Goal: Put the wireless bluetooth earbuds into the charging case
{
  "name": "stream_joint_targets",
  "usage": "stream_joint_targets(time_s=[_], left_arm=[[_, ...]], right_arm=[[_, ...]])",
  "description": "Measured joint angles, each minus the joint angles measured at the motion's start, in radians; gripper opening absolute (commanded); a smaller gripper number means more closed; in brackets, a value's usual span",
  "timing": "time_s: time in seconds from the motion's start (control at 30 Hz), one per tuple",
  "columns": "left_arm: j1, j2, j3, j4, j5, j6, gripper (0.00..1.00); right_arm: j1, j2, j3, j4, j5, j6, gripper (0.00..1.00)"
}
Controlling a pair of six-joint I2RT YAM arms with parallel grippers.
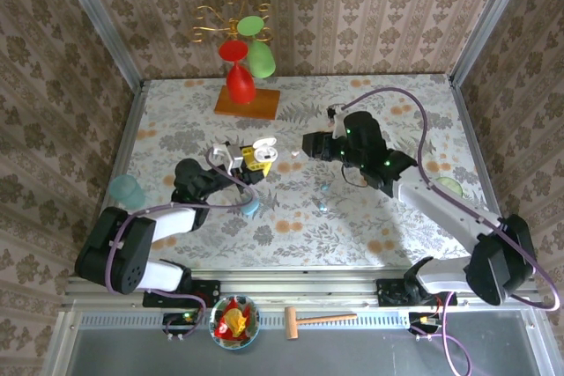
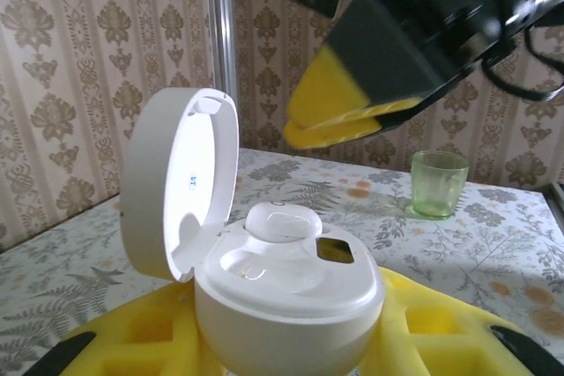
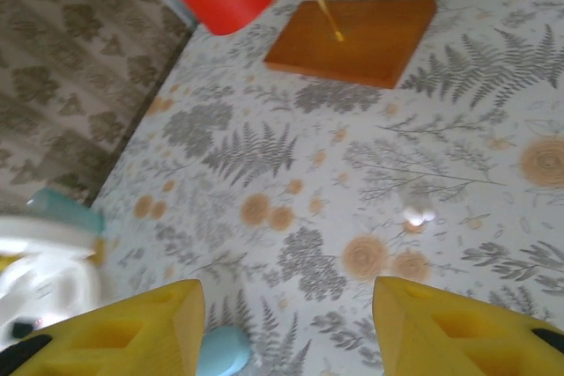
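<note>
Inside open charging case (image 2: pixel 286 328), one white earbud (image 2: pixel 282 220)

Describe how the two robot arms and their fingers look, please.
The left arm and right arm have white links between bulky black joints. A purple cable runs along each. The fingers are yellow blocks with square recesses. Green lights glow on the right wrist.

Overhead plus two wrist views.
Top looks down on the counter (image 1: pixel 291 217); low, close right wrist shares the orange base (image 3: pixel 379 37).
</note>
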Motion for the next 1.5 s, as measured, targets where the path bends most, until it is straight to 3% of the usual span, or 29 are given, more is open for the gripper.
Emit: stream_joint_targets(time_s=[0.3, 0.57, 1.07, 1.5], left_arm=[[0.000, -0.085, -0.025, 0.001, -0.029, 0.003, 0.24], [0.000, -0.131, -0.048, -0.001, -0.044, 0.003, 0.24], [0.000, -0.156, -0.050, -0.035, -0.050, 0.022, 0.24], [0.000, -0.156, -0.051, -0.036, -0.050, 0.022, 0.24]], right_arm=[[-0.006, 0.523, 0.373, -0.182, 0.037, -0.124, 0.49], [0.018, 0.822, 0.686, -0.399, 0.181, -0.273, 0.34], [0.157, 0.969, 0.900, -0.657, 0.525, -0.490, 0.28], [0.160, 1.038, 0.966, -0.705, 0.615, -0.542, 0.25]])
